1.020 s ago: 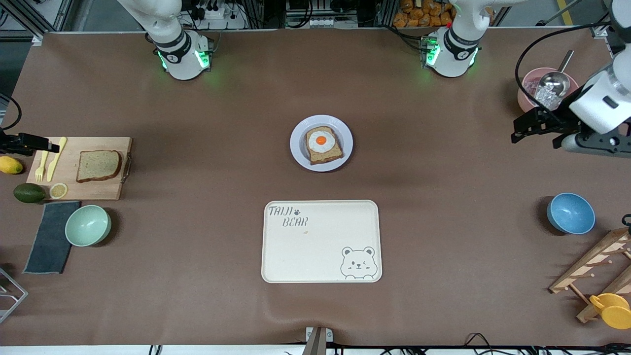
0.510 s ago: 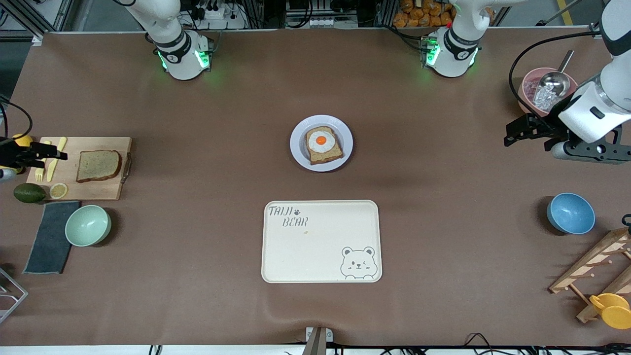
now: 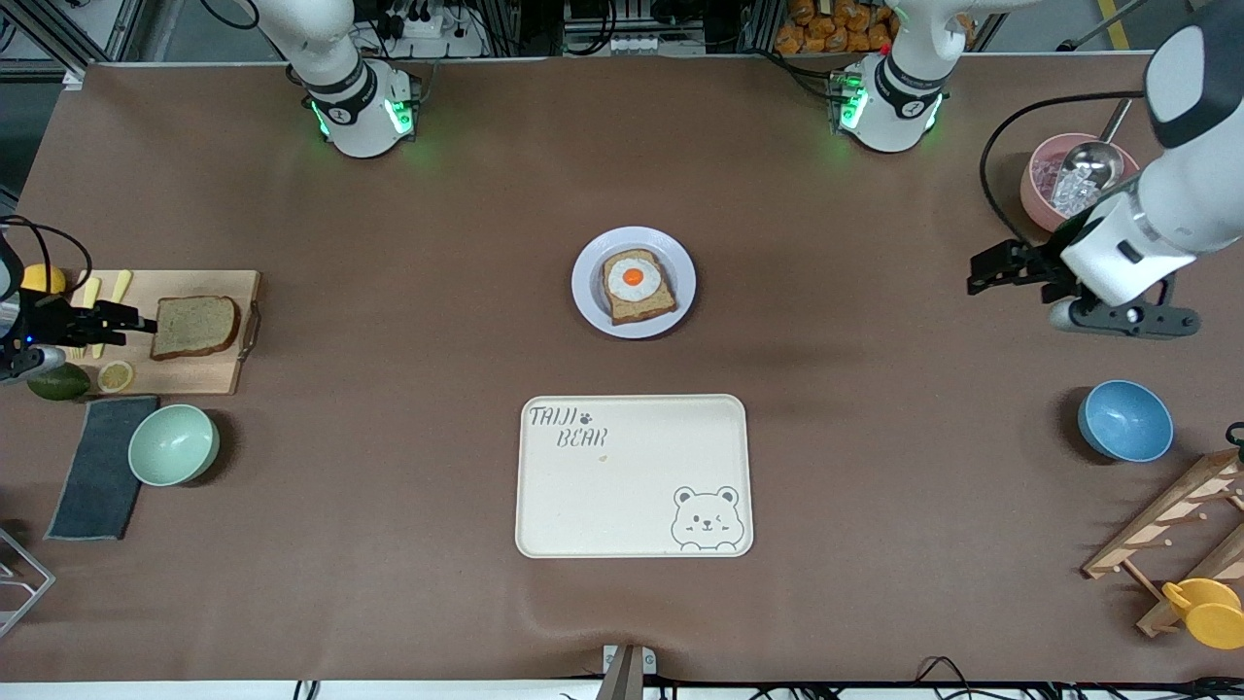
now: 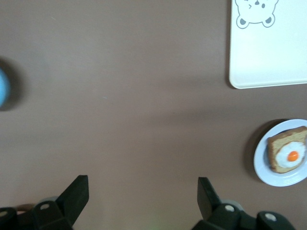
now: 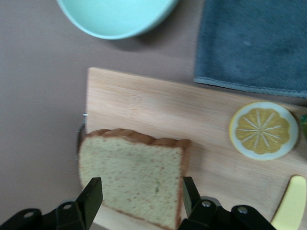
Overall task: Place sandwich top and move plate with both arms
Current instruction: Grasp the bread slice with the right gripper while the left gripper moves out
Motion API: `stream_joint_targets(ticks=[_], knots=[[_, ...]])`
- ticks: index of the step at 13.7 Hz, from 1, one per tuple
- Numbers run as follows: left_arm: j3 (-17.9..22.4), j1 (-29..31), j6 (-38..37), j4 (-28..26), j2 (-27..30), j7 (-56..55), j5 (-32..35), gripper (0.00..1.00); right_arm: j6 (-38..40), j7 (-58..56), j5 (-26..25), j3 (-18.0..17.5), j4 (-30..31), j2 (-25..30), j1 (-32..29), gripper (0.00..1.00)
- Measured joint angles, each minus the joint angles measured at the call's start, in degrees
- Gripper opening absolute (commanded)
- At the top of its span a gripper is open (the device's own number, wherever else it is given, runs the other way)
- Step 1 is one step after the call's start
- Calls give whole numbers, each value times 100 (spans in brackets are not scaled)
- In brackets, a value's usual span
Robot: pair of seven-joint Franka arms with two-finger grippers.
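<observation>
the bread slice is running off the right wrist view's edge, the blue bowl is showing only a sliver, the avocado is hiding under the right arm.

There were three round bowls, mint green, blue and pink, two tan bread slices, plain and egg-topped, and one round lavender-white plate.

Front camera high; wrist cameras look down (only the right close).

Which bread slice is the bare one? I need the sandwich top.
The plain slice on the wooden cutting board, under the right gripper. The slice on the plate carries a fried egg.
</observation>
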State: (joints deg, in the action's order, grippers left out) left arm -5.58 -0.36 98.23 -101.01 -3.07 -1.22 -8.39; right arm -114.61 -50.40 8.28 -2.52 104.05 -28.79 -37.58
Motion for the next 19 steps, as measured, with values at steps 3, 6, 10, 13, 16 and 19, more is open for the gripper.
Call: stream_joint_targets(ticks=[3, 6, 10, 13, 16, 19], knots=[[-37, -12, 398, -446, -133, -41, -581, 100, -233, -316, 164, 0, -4, -213, -135, 64], [-110, -15, 536, -555, -298, -58, -684, 100, -248, -376, 222, 0, -9, -340, -223, 59], [-201, -39, 634, -590, -383, -92, -685, 100, -260, -400, 273, -1, -26, -466, -286, 35], [-204, -36, 690, -611, -383, -94, -685, 100, -260, -404, 308, -1, -27, -501, -301, 0], [-204, -36, 730, -636, -383, -95, -685, 100, -261, -425, 395, -2, -29, -509, -301, 0], [-204, -36, 752, -676, -385, -95, -685, 100, -246, -430, 398, -53, -66, -510, -299, 0]])
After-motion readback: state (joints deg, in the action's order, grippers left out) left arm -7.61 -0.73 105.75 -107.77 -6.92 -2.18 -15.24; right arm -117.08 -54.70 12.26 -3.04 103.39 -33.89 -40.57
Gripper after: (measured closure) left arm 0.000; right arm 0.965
